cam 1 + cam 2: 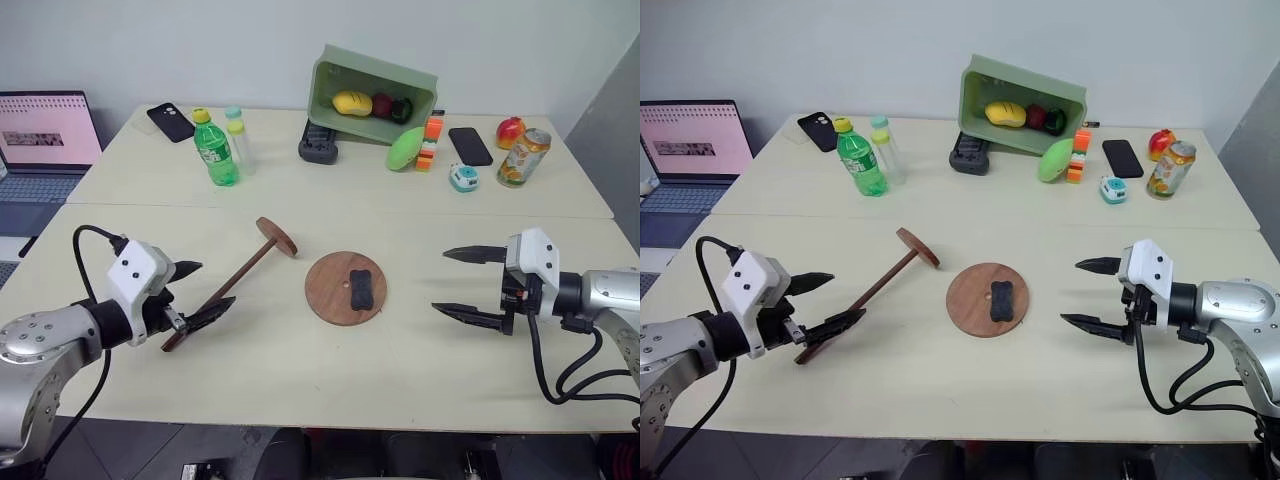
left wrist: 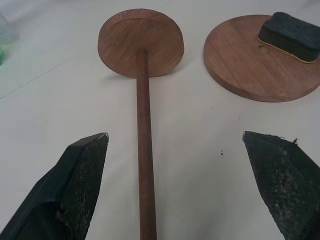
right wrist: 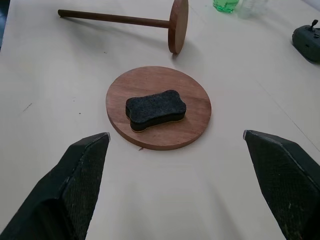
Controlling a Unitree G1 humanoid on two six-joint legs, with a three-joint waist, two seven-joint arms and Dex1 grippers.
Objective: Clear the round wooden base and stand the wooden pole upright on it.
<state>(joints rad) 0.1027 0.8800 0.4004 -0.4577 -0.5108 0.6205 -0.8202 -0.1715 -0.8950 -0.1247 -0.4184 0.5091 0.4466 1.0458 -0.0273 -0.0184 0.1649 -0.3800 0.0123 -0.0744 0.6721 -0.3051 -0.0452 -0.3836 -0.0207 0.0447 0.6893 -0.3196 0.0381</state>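
Note:
The round wooden base lies flat at the table's middle with a black sponge on it, right of its centre. The wooden pole lies on its side to the left of the base, its disc end tipped up at the far end. My left gripper is open, hovering over the pole's near end; in the left wrist view the rod runs between the two fingers without touching them. My right gripper is open and holds nothing, to the right of the base and pointing at it.
At the back stand a green bottle, a clear bottle, a tipped green bin with fruit, a black device, two phones, a can and an apple. A laptop sits far left.

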